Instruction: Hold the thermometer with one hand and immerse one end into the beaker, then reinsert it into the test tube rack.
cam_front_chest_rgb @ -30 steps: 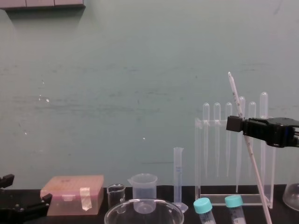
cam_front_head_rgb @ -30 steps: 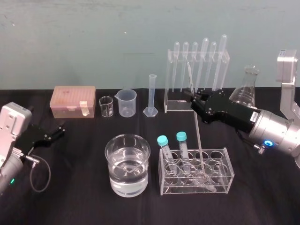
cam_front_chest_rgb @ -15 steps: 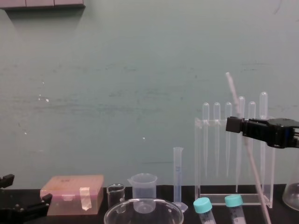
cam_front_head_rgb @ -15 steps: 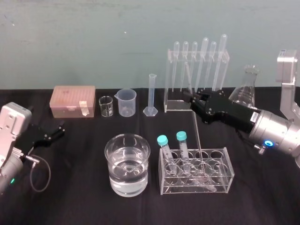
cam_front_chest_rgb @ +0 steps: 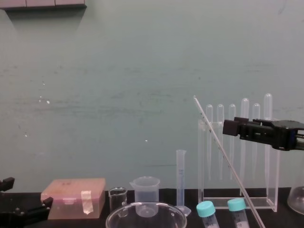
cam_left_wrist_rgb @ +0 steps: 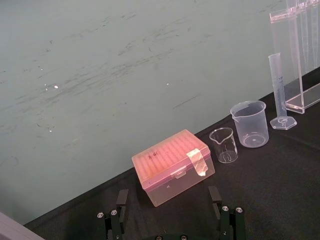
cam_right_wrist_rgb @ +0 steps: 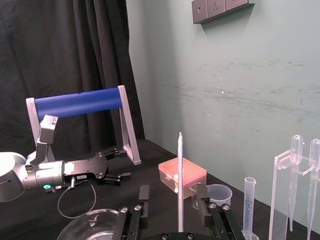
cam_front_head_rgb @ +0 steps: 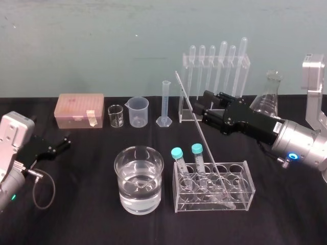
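Now that the right gripper (cam_front_head_rgb: 200,104) has spread its jaws, the thermometer (cam_front_head_rgb: 205,143) no longer stands near upright in its grip as it did half a second ago. It has tipped over to a steep lean toward the robot's left, its foot still down among the holes of the rack (cam_front_head_rgb: 245,168) and its top free in the air in front of the pipette stand (cam_front_head_rgb: 214,61). From the right wrist the rod rises between the two parted fingers, touching neither as far as I can see. To my eye that is the release that ends the job: the rod is back in the rack, and only pulling the arm away clear of it remains. The beaker (cam_front_head_rgb: 118,171), part full of water, sits just to the left of the rack. The left gripper (cam_front_head_rgb: 65,141) lies parked at the bench's left side, jaws wide. Everything stands on a black-clothed bench (cam_front_head_rgb: 82,214) before a scuffed green wall (cam_front_head_rgb: 102,41); a black curtain (cam_right_wrist_rgb: 75,50) hangs off to one side.
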